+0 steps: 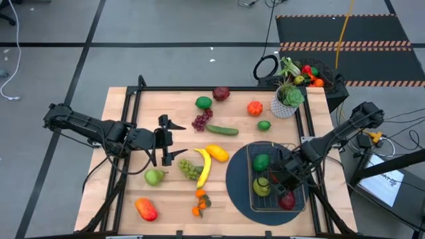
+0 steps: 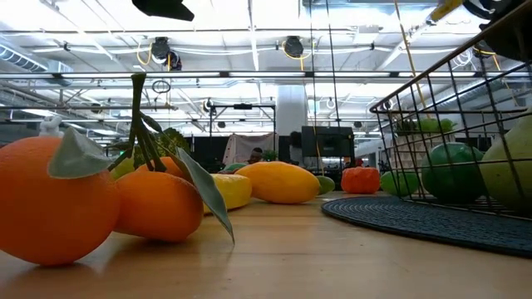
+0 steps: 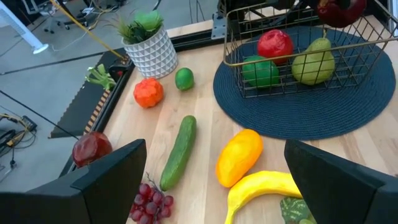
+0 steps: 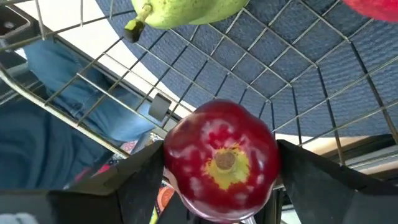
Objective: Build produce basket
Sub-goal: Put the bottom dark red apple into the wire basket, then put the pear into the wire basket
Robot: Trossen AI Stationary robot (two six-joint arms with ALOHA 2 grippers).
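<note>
Your right pincer (image 1: 287, 189) is over the near end of the basket (image 1: 251, 154), clamped on a red apple (image 4: 221, 160) between both fingers, above the mesh floor. The basket sits on the dark round mat (image 1: 234, 179) and holds a dark green fruit (image 1: 261, 161), a pear (image 1: 261, 186) and another red apple (image 3: 274, 44). Your left pincer (image 1: 174, 141) hangs wide open and empty over the tabletop (image 1: 126, 179), between the purple grapes (image 1: 201, 120) and green grapes (image 1: 190, 168). Banana (image 1: 203, 166), cucumber (image 1: 222, 130) and oranges (image 1: 199, 202) lie loose outside the basket.
</note>
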